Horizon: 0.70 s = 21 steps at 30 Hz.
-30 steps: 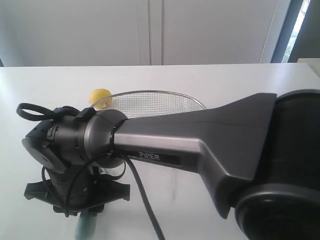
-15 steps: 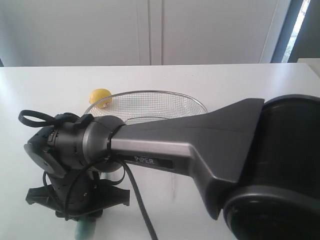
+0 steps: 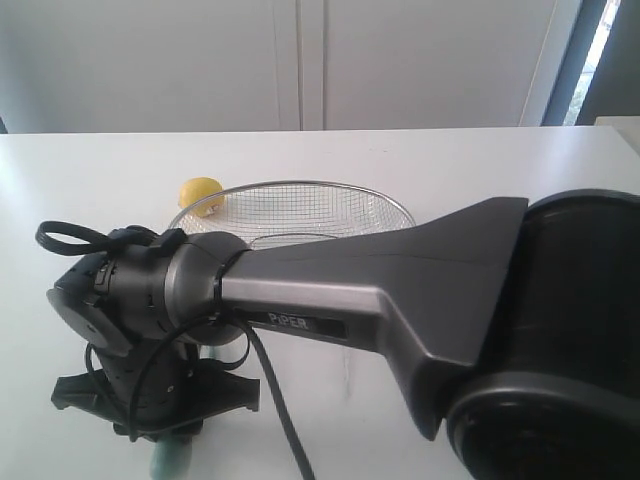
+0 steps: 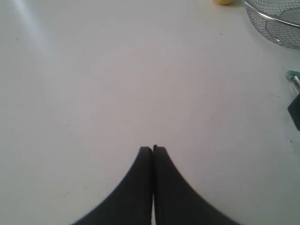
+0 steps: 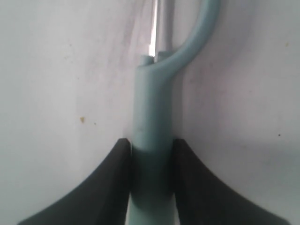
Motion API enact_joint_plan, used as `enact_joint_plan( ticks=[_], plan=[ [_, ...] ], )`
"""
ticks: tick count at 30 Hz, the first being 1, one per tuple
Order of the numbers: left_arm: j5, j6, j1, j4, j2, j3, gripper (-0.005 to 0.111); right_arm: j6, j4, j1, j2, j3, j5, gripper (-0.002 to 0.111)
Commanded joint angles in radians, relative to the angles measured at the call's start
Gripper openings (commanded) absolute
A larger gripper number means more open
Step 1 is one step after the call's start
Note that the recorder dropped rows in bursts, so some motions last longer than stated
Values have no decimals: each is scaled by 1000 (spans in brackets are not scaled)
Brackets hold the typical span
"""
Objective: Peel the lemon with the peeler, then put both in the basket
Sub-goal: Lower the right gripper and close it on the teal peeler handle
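Note:
The peeler (image 5: 152, 117) lies on the white table, its pale teal handle running between the fingers of my right gripper (image 5: 151, 140). Both fingers press against the handle's sides. In the exterior view the right arm reaches across to the near left, and only the handle's end (image 3: 172, 458) shows under the wrist. The yellow lemon (image 3: 200, 190) sits on the table, touching the far left rim of the wire basket (image 3: 300, 185). My left gripper (image 4: 153, 149) hangs shut and empty above bare table, far from the lemon (image 4: 224, 1) and basket (image 4: 276, 23).
The right arm's big dark link (image 3: 400, 290) fills the near right of the exterior view and hides the basket's front. White cupboard doors (image 3: 300, 60) stand behind the table's far edge. A black cable (image 3: 285, 410) trails from the wrist.
The right arm sank a little toward the table over the peeler, then held still. The lemon and basket have not moved.

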Motion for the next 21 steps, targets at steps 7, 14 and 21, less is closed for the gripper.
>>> enact_joint_plan(
  ticks=[7,14,21],
  plan=[
    [-4,1,1,-7,-4,7,0,-8,-31,1,-28,-2,12,0],
    [-4,1,1,-7,-4,7,0,-19,-38,1,-66,-2,31,0],
    [-4,1,1,-7,-4,7,0,-30,-84,1,-107,-2,36,0]
  ],
)
